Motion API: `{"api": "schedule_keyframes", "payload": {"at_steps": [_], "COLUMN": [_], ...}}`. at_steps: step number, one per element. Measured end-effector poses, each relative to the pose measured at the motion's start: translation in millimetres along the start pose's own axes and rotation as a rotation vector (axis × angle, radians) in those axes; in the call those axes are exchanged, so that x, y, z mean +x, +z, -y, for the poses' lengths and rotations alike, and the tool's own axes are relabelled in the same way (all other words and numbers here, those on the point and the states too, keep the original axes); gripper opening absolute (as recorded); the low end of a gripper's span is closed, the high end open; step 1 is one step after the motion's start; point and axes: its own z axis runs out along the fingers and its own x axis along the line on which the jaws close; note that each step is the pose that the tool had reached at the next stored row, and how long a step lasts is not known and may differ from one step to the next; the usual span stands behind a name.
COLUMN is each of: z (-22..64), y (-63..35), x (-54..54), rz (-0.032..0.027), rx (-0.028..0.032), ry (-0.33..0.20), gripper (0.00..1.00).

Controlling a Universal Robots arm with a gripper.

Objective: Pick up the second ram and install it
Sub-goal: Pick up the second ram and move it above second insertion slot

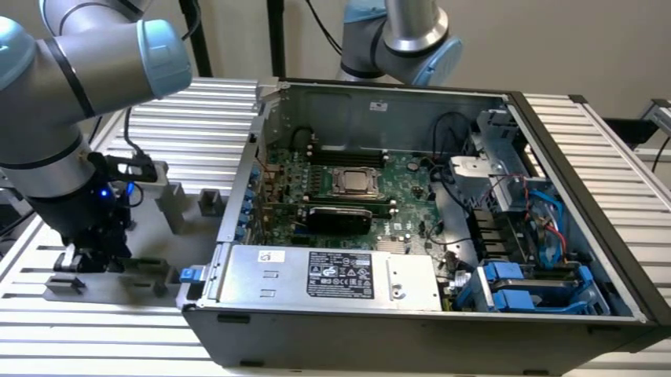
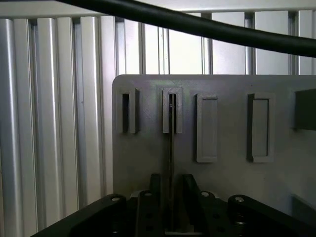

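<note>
The second ram (image 2: 171, 143) stands on edge as a thin dark line, its far end seated in a slotted grey holder block (image 2: 172, 111) on the grey holder plate (image 2: 227, 173). My gripper (image 2: 172, 180) straddles the stick, one finger on each side with a narrow gap to it, so it is open around it. In the exterior view my gripper (image 1: 94, 251) is low over the holder plate (image 1: 157, 232), at that view's left of the computer case (image 1: 419, 322). In the wrist view a thin dark length of the ram (image 1: 148, 262) shows beside the fingers.
The open case holds the green motherboard (image 1: 404, 177) and a grey power supply (image 1: 325, 275). Other grey holder blocks (image 2: 259, 128) stand on the plate. A black cable (image 2: 197, 27) crosses the wrist view. A second robot arm (image 1: 404, 39) stands behind the case. The ribbed aluminium table (image 1: 210, 110) lies all around.
</note>
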Motion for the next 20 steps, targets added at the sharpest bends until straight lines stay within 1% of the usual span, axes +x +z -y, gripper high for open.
{"api": "schedule_keyframes", "payload": {"at_steps": [1, 2, 3, 6, 7, 8, 10, 11, 20], "z": [0.0, 0.0, 0.0, 0.0, 0.0, 0.0, 0.0, 0.0, 0.0], "y": [0.0, 0.1, 0.1, 0.0, 0.0, 0.0, 0.0, 0.0, 0.0], "x": [0.0, -0.1, -0.1, -0.4, -0.5, -0.7, -0.8, -0.8, -0.9], "rz": [-0.0002, -0.0003, -0.0004, -0.0009, -0.0010, -0.0010, -0.0011, -0.0011, -0.0012], "rx": [0.0000, 0.0001, 0.0001, 0.0001, 0.0001, 0.0001, 0.0000, 0.0000, 0.0000], "ry": [0.000, 0.000, 0.000, 0.000, 0.000, 0.000, 0.000, 0.000, 0.000], "gripper": [0.31, 0.31, 0.24, 0.24, 0.22, 0.15, 0.15, 0.14, 0.14]}}
